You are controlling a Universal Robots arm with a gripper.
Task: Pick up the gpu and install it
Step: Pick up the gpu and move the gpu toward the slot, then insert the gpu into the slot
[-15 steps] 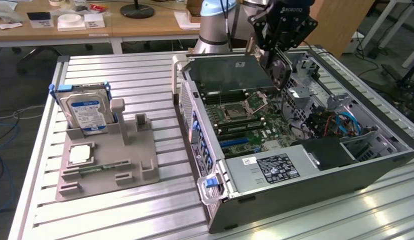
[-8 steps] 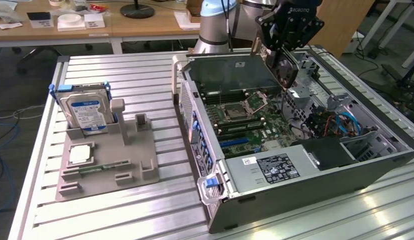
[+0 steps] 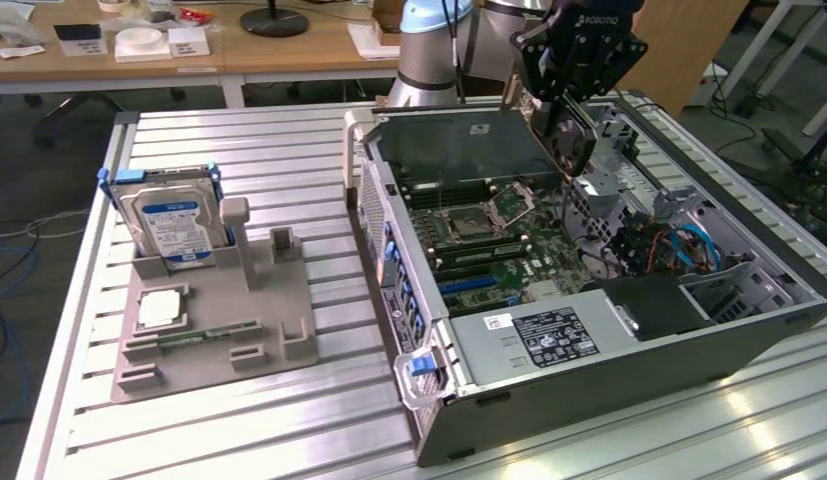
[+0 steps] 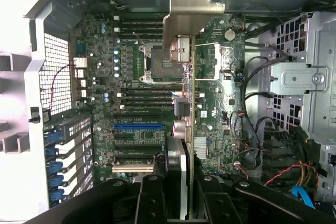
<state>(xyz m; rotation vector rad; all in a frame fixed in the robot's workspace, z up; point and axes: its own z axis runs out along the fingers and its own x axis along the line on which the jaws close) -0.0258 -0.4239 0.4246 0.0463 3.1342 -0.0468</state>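
As it hovers above the open computer case (image 3: 627, 400), the gripper (image 3: 564, 112) pinches the gpu (image 4: 187, 108)

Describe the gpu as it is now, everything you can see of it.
The gpu is a thin flat card, dark with a brownish board edge. It hangs upright below the tool, which is shut on it. The wrist view shows it edge-on: a bent silver metal bracket at one end, grey port blocks behind it, then the board edge running back into the tool. It hangs above the open computer case, over the motherboard, seemingly not yet in a slot.
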